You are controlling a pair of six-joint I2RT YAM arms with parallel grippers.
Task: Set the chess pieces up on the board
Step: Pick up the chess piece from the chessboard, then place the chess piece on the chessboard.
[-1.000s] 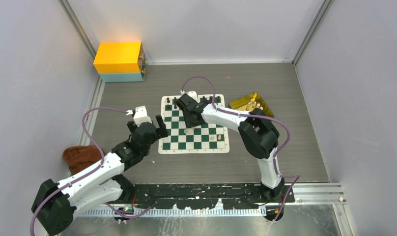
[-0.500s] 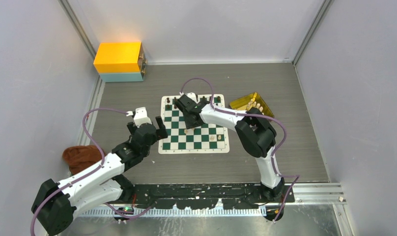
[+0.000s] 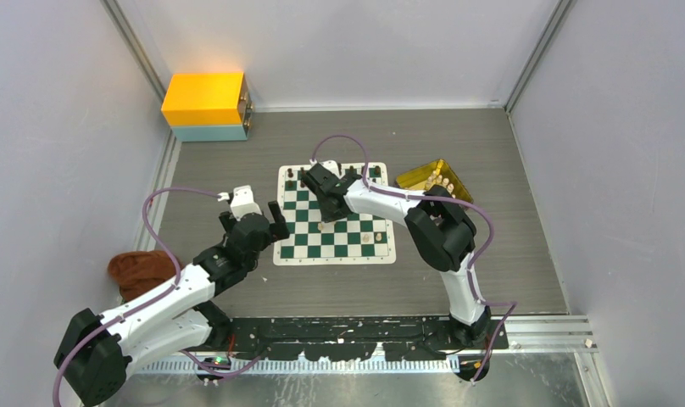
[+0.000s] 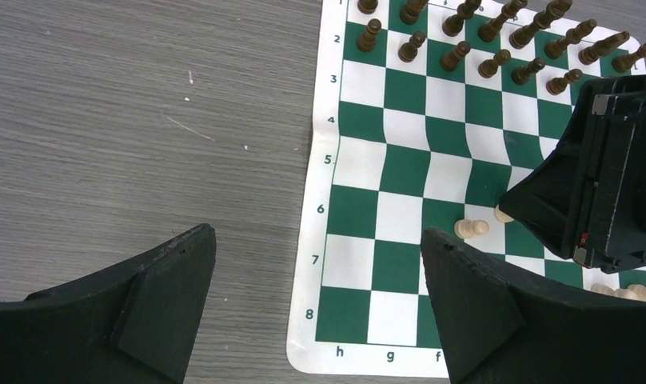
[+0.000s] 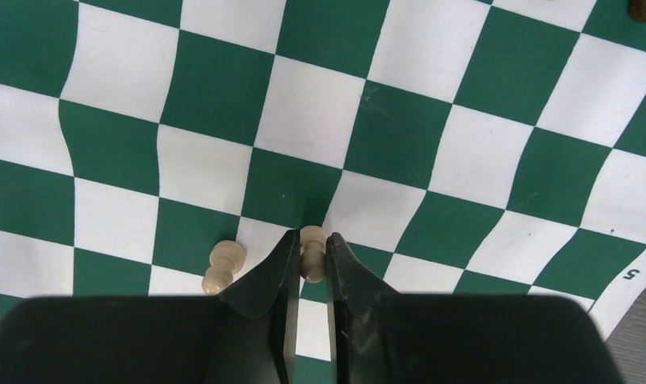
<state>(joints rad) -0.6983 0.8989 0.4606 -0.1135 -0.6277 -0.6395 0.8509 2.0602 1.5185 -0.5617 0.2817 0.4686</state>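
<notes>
Mid-pickup, it seems: the right gripper (image 5: 312, 240) is clamped on a pale pawn (image 5: 313, 262) on the board (image 5: 464, 120), a second pawn (image 5: 222, 268) at its nine o'clock, while the left gripper (image 4: 316, 234) gapes; next it likely needs lifting into the gold tray.

Top external: high at the near edge, looking down onto the whole surface (image 3: 237, 153). Left wrist: oblique, off the board (image 4: 400, 168) edge. Right wrist: close over its squares. Board shared by all.
</notes>
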